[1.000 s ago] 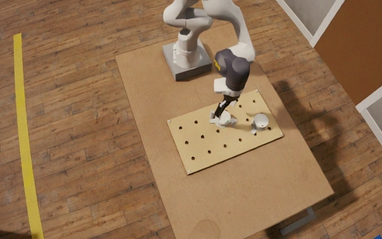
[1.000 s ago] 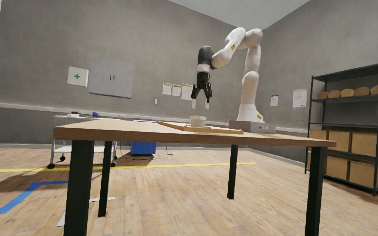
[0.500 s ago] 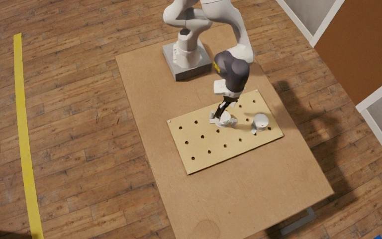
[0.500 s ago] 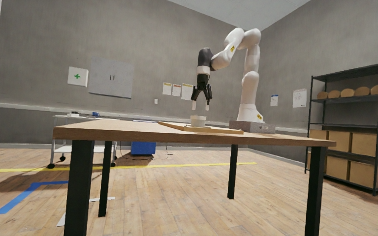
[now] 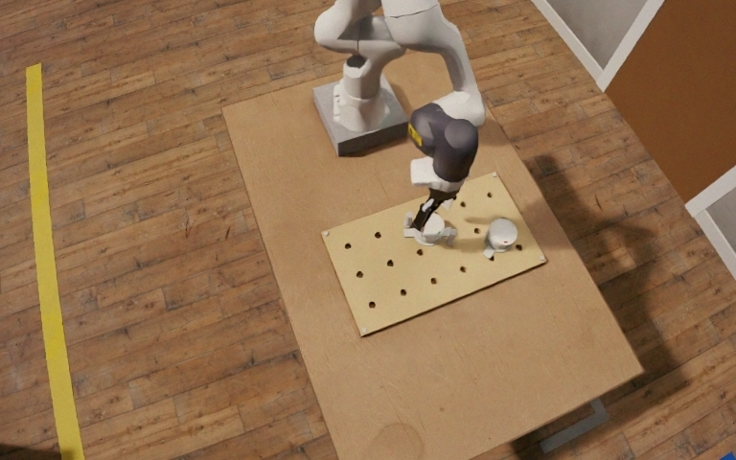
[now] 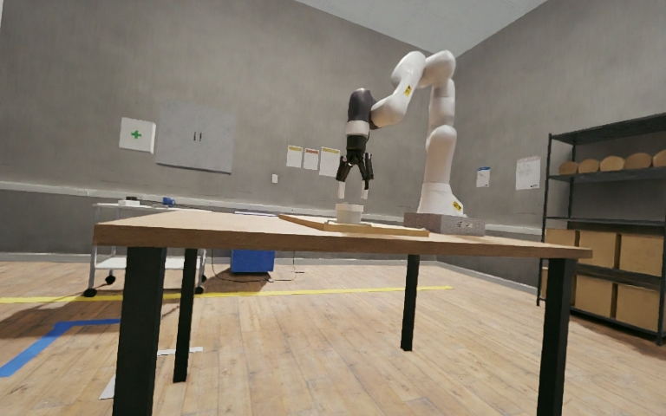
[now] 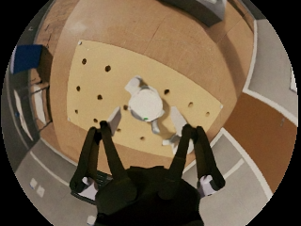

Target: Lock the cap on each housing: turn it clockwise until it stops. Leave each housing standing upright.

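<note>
- I see a wooden table [image 5: 434,368] [image 6: 245,239] [image 7: 113,28] with a light brown top, standing on black legs [image 6: 137,333] in my exterior view
- Flat on it I have a pale yellow board [image 5: 412,271] [image 6: 382,229] [image 7: 113,85] with dark round holes and small pale corner fittings
- Near the board, a grey block [image 5: 374,141] [image 6: 441,224] [image 7: 204,10] sits directly on the tabletop
- From above I can make out a faint round mark [image 5: 396,442] on the wood

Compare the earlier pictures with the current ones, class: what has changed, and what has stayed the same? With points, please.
The gripper [image 5: 427,212] [image 6: 352,191] [image 7: 146,112] has moved down a little, closer to the middle cap [image 5: 432,230] [image 6: 349,208] [image 7: 146,104]. Its jaws are open above it; nothing was taken hold of or let go. Both housings still stand upright on the board [image 5: 402,271] [image 6: 382,230] [image 7: 89,108], with no visible shift or turn of either cap.
</note>
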Controlling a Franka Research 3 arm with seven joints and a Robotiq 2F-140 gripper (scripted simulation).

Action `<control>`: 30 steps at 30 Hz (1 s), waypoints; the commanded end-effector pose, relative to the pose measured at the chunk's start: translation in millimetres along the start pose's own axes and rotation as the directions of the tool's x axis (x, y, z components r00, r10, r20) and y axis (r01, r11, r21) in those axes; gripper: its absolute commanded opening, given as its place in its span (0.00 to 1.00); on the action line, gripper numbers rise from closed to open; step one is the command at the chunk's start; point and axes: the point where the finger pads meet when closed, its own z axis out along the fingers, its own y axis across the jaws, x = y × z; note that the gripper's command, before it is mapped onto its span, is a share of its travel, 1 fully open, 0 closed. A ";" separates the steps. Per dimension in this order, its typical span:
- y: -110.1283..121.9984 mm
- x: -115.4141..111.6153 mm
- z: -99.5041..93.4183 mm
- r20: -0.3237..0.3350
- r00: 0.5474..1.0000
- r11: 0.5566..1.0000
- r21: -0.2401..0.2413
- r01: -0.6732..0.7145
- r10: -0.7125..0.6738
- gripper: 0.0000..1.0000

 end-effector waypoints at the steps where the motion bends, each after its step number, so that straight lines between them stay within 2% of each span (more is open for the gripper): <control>1: -1.5 -1.0 5.2 0.004 1.000 1.000 0.004 -0.017 0.017 0.78; 30: -1.7 -1.4 34.2 0.004 1.000 1.000 0.004 -0.017 0.017 0.78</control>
